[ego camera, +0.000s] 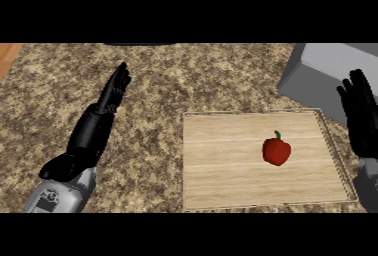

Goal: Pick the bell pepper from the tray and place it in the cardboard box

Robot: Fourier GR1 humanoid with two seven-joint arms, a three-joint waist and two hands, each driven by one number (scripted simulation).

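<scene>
A red bell pepper [276, 151] with a short green stem lies on the wooden tray [221, 165], a little right of the tray's middle. The grey box [317, 75] stands at the upper right, just beyond the tray's far right corner. My right hand [362, 117] is open with straight fingers at the right edge, beside the tray and in front of the box, apart from the pepper. Over the counter left of the tray, my left hand [103, 107] rests open, its fingers pointing away from me.
The speckled stone counter [184, 75] spreads around the tray. A strip of orange wood [7, 57] shows at the upper left corner.
</scene>
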